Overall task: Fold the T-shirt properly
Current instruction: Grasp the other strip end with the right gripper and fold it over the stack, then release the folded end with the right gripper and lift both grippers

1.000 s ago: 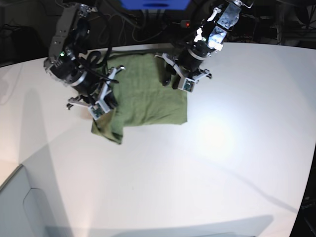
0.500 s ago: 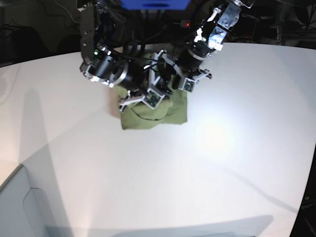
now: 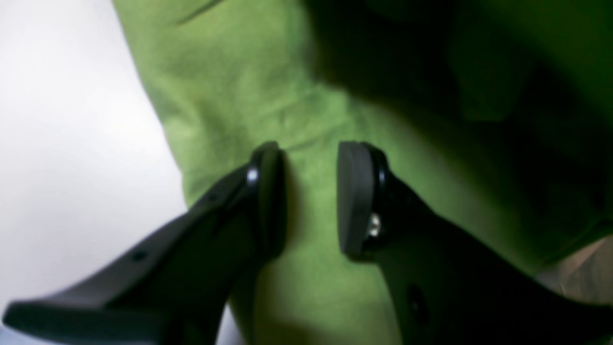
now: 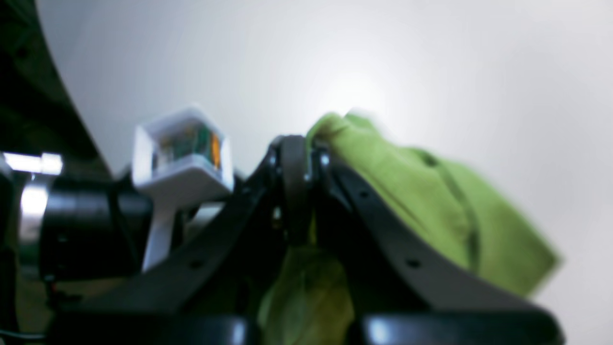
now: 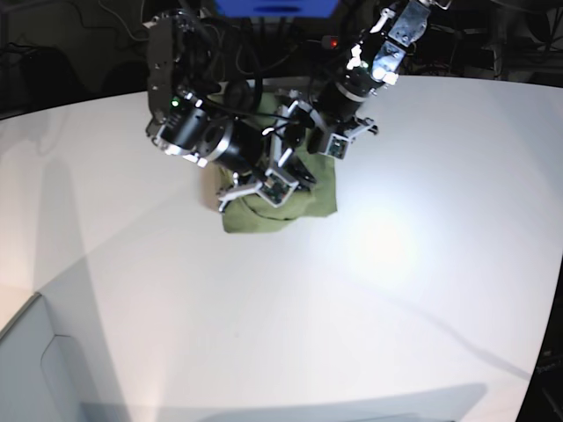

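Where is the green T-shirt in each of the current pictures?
Base view: upper middle, the T-shirt lies under and between the two arms.
Left wrist view: it fills most of the picture, from top to bottom, except the left side and lower right corner.
Right wrist view: centre to lower right.
Shared landmark: the white tabletop.

olive-green t-shirt (image 5: 255, 214), plain, soft fabric, on white surface. bunched into compact, partly folded bundle, not smooth. creases run across it. one portion lifted in narrow pinched fold, rest draping beneath. lower edge uneven, left corner blunt, right side reaching slightly higher. upper part deep in shadow, shape there hard to tell. squared corner visible in right wrist view.
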You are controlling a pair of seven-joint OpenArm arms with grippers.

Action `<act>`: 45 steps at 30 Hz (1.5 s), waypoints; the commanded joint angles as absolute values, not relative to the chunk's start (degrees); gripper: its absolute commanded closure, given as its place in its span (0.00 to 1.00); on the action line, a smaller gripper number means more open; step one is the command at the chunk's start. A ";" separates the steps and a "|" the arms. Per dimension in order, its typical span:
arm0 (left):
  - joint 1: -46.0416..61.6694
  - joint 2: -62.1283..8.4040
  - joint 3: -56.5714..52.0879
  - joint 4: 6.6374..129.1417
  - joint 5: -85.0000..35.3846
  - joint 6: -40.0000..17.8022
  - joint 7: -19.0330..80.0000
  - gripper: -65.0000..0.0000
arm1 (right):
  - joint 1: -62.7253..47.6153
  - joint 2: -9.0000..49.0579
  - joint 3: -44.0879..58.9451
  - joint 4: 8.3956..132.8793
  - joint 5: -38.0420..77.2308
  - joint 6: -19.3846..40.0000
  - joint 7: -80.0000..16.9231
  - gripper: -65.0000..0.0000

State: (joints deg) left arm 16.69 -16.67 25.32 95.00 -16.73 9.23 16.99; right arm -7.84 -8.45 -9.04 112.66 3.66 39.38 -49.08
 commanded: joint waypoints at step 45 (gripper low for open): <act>21.85 -17.10 25.01 106.15 -16.92 9.54 18.42 0.69 | -8.48 -1.01 6.55 110.99 21.41 40.00 -44.35 0.42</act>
